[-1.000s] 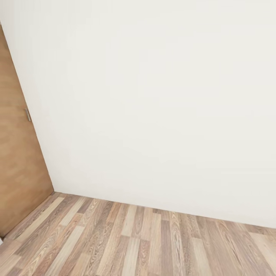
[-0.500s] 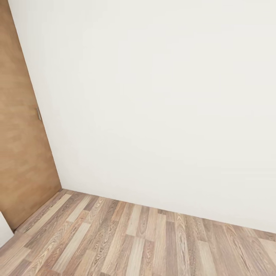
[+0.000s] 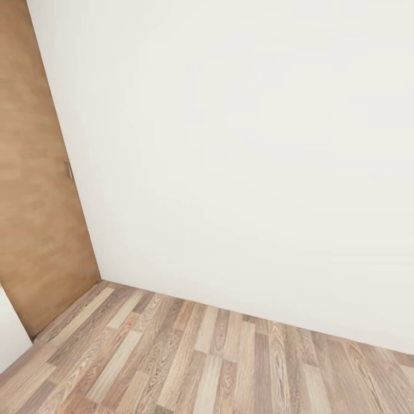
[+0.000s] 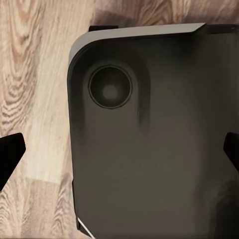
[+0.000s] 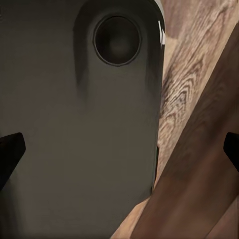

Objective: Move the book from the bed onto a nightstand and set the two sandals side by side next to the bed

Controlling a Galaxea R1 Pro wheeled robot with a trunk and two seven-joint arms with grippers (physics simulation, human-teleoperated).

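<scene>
The book, the bed, the nightstands and the sandals are out of view. In the left wrist view my left gripper (image 4: 119, 154) is open, its dark fingertips (image 4: 9, 153) far apart at the picture's two sides, nothing between them. Behind it lies my own dark grey base (image 4: 149, 149) over the wood-plank floor (image 4: 35, 74). My right gripper (image 5: 119, 152) in the right wrist view is open too, with one black fingertip (image 5: 10, 149) at each side and the base (image 5: 74, 124) beyond.
The head view faces a plain white wall (image 3: 247, 149) meeting the wood-plank floor (image 3: 190, 356). A brown wooden door (image 3: 34, 190) with a small metal handle (image 3: 68, 169) stands at the left. A white edge (image 3: 10, 333) shows at lower left.
The whole head view has slid: the door and the wall corner sit further right in the picture, so the camera has turned left. A white edge has come in at lower left.
</scene>
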